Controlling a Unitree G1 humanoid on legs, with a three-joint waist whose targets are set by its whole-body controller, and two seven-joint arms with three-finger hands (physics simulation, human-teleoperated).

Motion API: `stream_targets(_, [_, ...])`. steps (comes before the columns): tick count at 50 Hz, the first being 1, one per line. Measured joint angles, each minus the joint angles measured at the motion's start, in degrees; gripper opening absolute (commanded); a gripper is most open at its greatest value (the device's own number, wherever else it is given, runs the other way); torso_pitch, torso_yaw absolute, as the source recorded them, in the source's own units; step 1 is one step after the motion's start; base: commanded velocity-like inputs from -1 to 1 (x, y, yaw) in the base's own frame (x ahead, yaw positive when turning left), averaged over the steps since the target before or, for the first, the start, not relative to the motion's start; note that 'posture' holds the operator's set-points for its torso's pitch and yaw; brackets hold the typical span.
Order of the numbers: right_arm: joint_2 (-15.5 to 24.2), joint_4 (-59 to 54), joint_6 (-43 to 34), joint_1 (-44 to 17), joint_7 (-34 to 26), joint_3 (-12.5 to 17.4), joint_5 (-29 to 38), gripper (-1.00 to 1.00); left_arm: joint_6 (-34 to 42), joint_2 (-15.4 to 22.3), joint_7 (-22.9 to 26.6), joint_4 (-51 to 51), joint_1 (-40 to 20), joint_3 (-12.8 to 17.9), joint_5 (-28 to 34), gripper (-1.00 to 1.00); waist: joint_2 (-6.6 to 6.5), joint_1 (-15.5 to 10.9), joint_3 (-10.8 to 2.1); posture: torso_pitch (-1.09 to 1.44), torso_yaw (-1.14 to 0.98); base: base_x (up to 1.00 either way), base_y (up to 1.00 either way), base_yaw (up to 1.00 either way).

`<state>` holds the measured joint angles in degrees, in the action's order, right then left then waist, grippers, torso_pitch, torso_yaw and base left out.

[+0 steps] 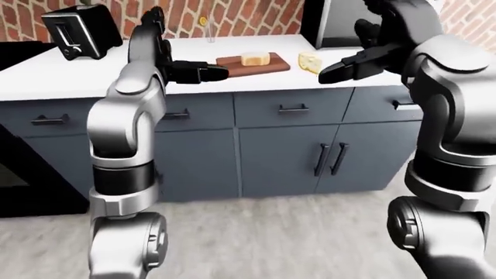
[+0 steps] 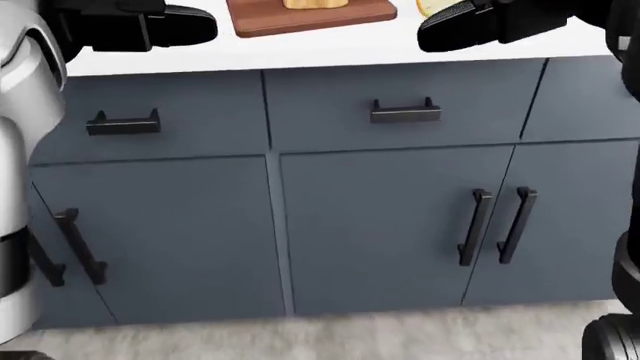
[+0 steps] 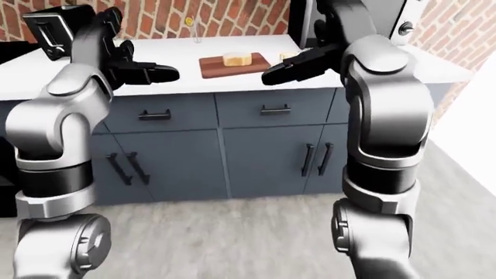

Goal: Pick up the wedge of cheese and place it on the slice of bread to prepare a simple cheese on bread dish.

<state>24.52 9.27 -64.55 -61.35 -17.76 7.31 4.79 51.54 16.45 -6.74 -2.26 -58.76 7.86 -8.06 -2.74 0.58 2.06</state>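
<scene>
A pale slice of bread (image 1: 254, 58) lies on a brown cutting board (image 1: 232, 68) on the white counter (image 1: 93, 72). The yellow wedge of cheese (image 1: 310, 61) sits on the counter just right of the board. My left hand (image 1: 207, 72) is held out level, open and empty, in front of the counter edge left of the board. My right hand (image 1: 341, 70) is open and empty too, hovering just right of the cheese without touching it. In the head view only the board's near part (image 2: 310, 19) and a corner of the cheese (image 2: 432, 7) show at the top.
A black toaster (image 1: 77, 32) stands at the counter's left end and a dark appliance (image 1: 337, 23) behind the cheese. Blue-grey drawers and cabinet doors (image 2: 380, 225) lie below. A black oven (image 1: 23, 174) is at the left, and a brick wall behind.
</scene>
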Motion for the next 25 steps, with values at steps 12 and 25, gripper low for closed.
stream_targets(12, [-1.09, -2.25, 0.14, 0.91, -2.59, -0.02, 1.58, 1.0, 1.96, 1.48, 0.39, -2.42, -2.45, 0.64, 0.69, 1.0, 4.66, -1.41, 0.61, 0.0, 0.0, 0.26, 0.22, 0.0])
stream_targets(25, [-0.34, -0.65, -0.06, 1.59, -2.31, 1.49, 2.17, 1.0, 2.88, 2.12, 1.32, -1.26, -7.05, -0.16, 1.27, 1.0, 1.92, 0.14, 0.6, 0.0, 0.0, 0.26, 0.19, 0.0])
